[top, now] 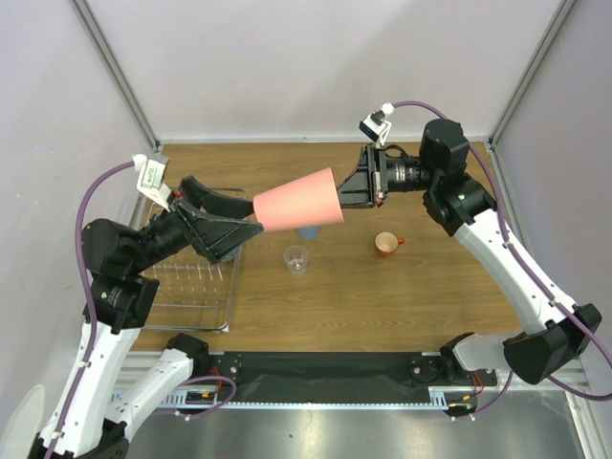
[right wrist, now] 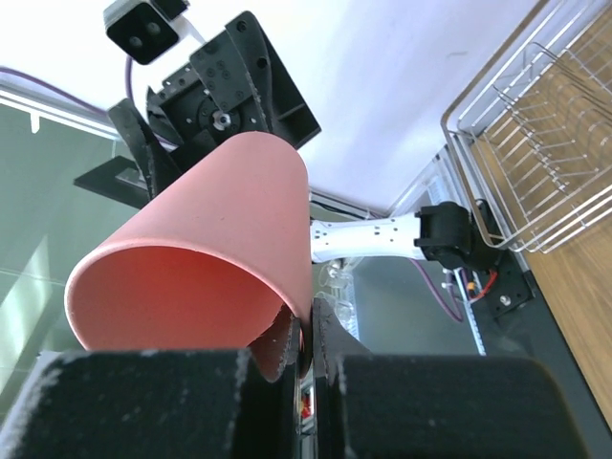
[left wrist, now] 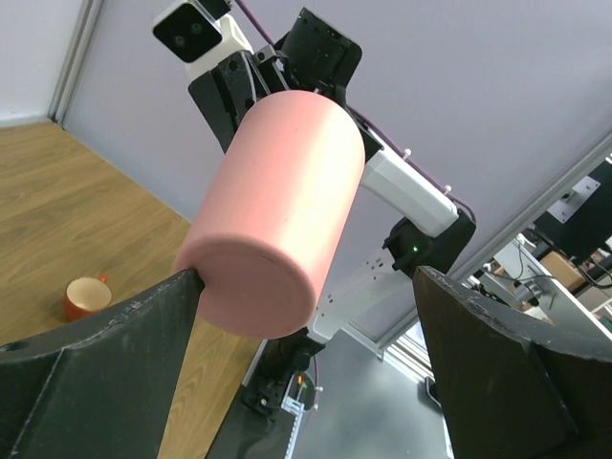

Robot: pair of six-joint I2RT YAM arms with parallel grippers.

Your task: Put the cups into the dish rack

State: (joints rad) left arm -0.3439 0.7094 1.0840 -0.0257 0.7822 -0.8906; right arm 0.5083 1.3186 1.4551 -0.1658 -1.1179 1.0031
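Pink tumbler (top: 298,202) in right gripper (top: 344,198); rim pinched

The pink tumbler (top: 298,201) hangs on its side above the table (top: 430,287), rim pinched by the right gripper (top: 352,191), base toward the silvery wire dish rack (top: 182,287) at the left. A tiny clear glass (top: 296,259) stands upright mid-table, an orange mug (top: 386,244) upright to its right

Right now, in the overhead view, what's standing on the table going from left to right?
First the dish rack → clear glass → orange mug. The pink cup, held in the air by the right pincer, isn't standing on the table, so it's left out.
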